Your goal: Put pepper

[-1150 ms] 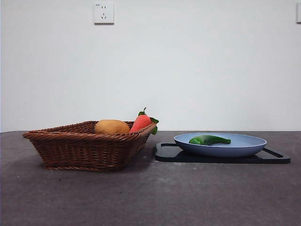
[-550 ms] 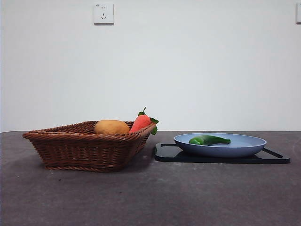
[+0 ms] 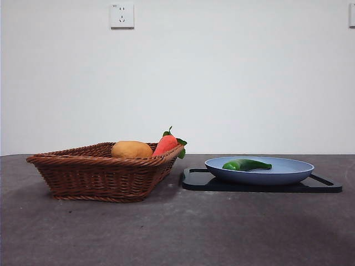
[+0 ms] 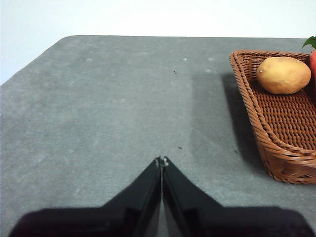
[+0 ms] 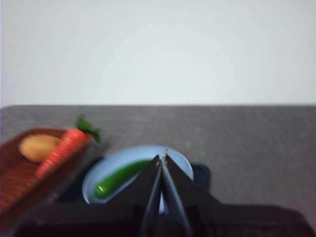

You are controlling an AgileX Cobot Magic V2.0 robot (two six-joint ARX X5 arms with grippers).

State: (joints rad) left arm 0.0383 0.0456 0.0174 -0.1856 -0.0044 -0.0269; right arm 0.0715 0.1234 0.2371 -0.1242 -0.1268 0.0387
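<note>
pepper lies in the blue plate; left end effector and right end effector both pressed together

Your pepper: small, glossy dark green, slightly curved, lying flat on its side in the blue plate.

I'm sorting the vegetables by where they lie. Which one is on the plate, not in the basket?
The green pepper: it lies alone on the blue plate, while the potato and carrot sit in the basket.
</note>
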